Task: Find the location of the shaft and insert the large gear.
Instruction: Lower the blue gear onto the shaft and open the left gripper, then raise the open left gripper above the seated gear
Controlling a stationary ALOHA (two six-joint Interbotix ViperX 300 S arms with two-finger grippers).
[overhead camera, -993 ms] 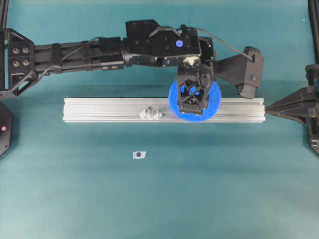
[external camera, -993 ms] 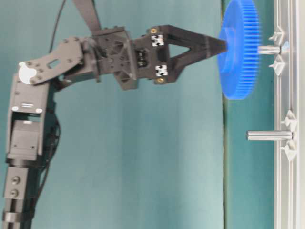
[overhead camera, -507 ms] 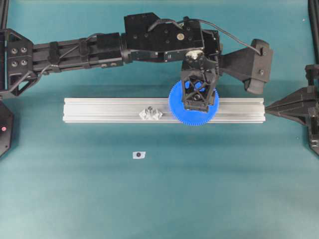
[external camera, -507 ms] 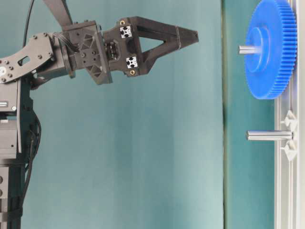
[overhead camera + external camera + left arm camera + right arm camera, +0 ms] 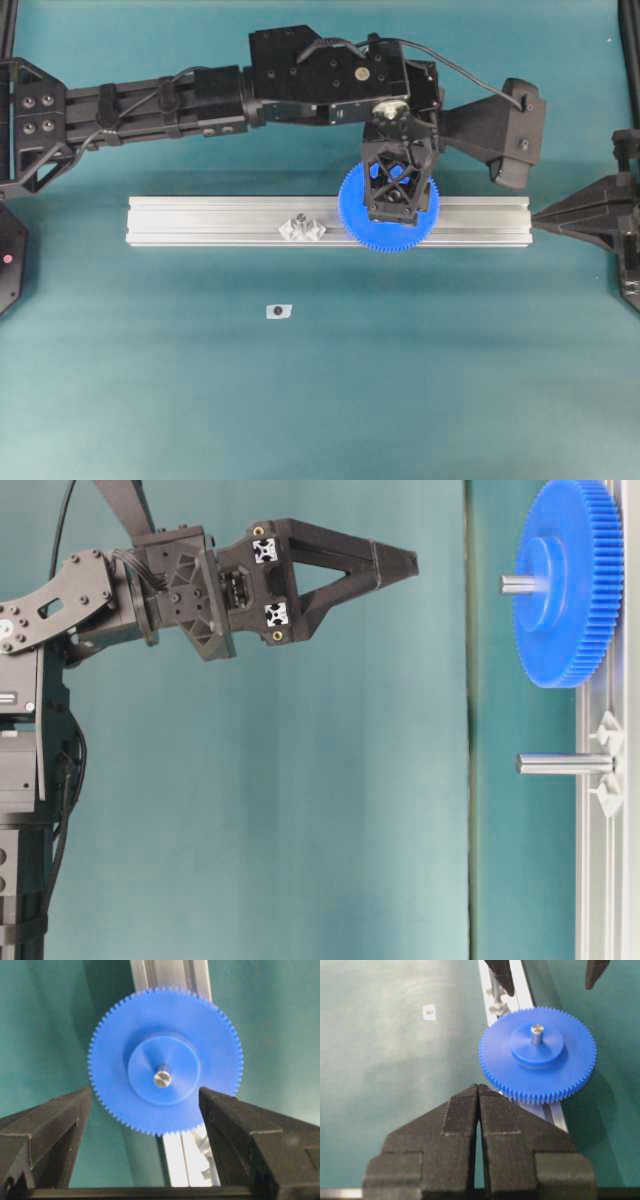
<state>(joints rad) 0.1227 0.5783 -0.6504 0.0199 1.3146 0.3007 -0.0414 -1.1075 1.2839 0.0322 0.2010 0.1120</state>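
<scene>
Released large gear (image 5: 165, 1067) on shaft (image 5: 162, 1079)

Matt plastic large gear (image 5: 165, 1067), shiny metal shaft (image 5: 162, 1079)

A bright blue gear (image 5: 165, 1067) with fine teeth around its rim and a raised round hub sits threaded onto a thin silver shaft (image 5: 162, 1079). The shaft's tip pokes out through the hub's centre hole. The gear lies flat and level, low on the shaft, toward the scene's right.
</scene>
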